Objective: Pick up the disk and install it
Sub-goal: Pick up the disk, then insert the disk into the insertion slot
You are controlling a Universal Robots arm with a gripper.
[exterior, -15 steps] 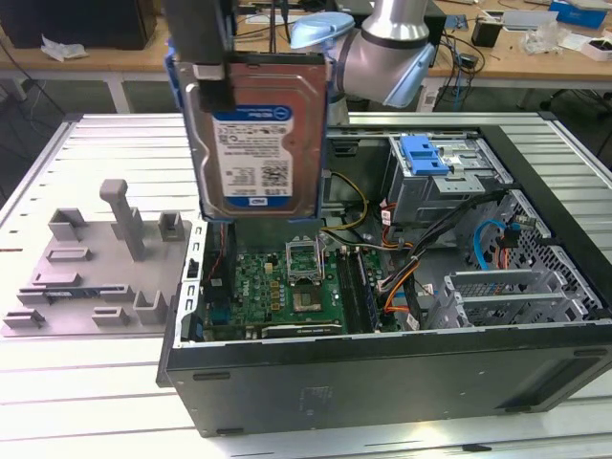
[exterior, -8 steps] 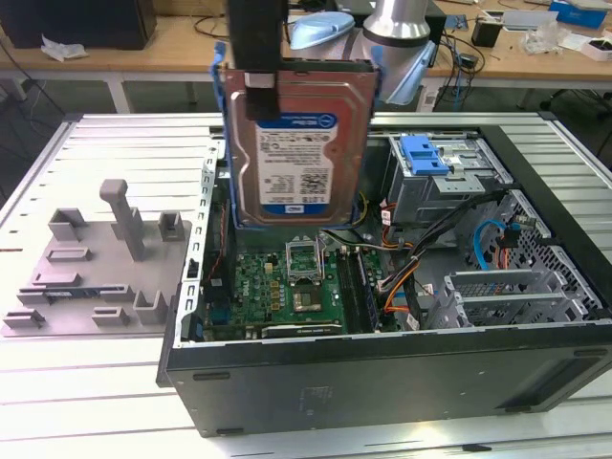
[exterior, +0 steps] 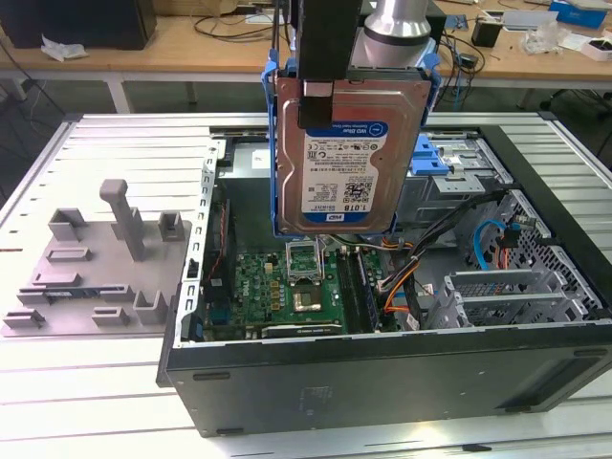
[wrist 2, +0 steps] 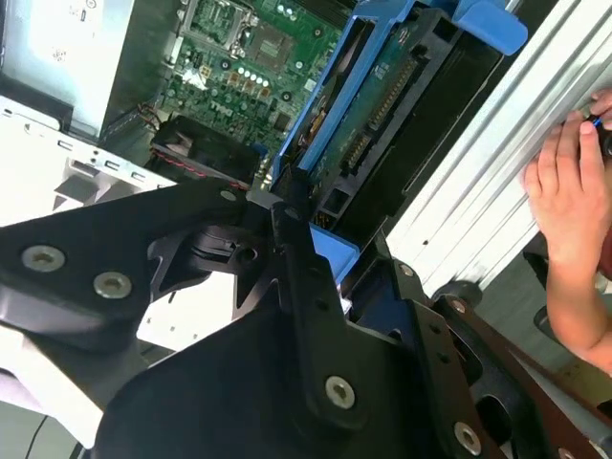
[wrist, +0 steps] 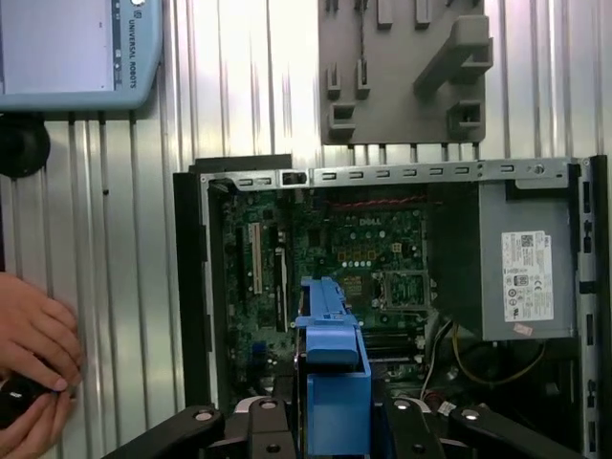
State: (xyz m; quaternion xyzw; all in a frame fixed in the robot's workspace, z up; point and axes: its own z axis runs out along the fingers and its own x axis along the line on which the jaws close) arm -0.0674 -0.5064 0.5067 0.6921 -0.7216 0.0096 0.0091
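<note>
Hand (exterior: 325, 105): gripping top edge of disk (exterior: 352, 167), black finger over front face.
Disk: hangs straight below hand, long axis vertical, label facing exterior view, blue carrier round it.
Under disk: open PC case (exterior: 382, 378), motherboard (exterior: 287, 287) directly beneath; looks apart.
Far: grey fixture tray (exterior: 86, 277) on bench (exterior: 96, 392), well apart.

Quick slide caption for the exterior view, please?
Robot hand holds the copper-pink hard drive in its blue plastic carrier upright above the open black computer case.
</note>
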